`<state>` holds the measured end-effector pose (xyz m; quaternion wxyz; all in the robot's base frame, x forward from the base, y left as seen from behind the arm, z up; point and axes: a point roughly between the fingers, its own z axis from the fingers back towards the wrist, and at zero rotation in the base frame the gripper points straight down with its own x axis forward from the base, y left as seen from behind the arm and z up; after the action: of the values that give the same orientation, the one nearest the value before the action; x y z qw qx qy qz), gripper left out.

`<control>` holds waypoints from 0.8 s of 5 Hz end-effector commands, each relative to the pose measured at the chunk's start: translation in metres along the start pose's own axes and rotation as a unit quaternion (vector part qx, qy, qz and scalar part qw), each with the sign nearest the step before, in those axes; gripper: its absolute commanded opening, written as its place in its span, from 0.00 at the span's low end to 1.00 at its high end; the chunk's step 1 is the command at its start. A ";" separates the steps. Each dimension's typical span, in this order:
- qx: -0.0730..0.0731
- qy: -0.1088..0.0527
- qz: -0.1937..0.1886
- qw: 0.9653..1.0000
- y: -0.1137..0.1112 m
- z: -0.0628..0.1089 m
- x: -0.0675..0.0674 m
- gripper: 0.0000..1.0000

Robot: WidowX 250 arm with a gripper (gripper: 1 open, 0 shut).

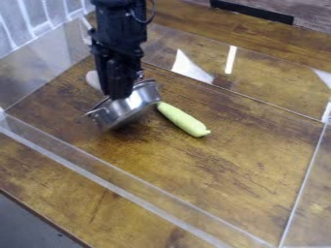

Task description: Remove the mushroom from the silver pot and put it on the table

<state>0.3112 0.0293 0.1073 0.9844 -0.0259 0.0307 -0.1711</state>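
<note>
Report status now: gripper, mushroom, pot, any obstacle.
Gripper at silver pot's near rim, jaws in view. Mushroom partly visible behind gripper. Pot tilted. Yellow-green vegetable beside the pot.

From my seat the gripper (120,90) hides part of the mushroom, so I cannot tell whether its fingertips hold it, and the arm's top is cropped.

silver pot (126,108): shiny bare metal, smooth, mirror-like glints
table (220,160): dark brown wood planks, visible grain, slight sheen
clear walls (116,187): transparent glossy acrylic, reflective glare at 1 o'clock
vegetable (184,119): yellow-green, smooth matt plastic look
gripper (119,92): black, matt
</note>
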 end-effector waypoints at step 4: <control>-0.003 -0.029 -0.071 0.997 -0.043 0.021 0.030 0.00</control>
<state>0.3197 -0.0138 0.1155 0.9728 -0.0415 0.0281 -0.2262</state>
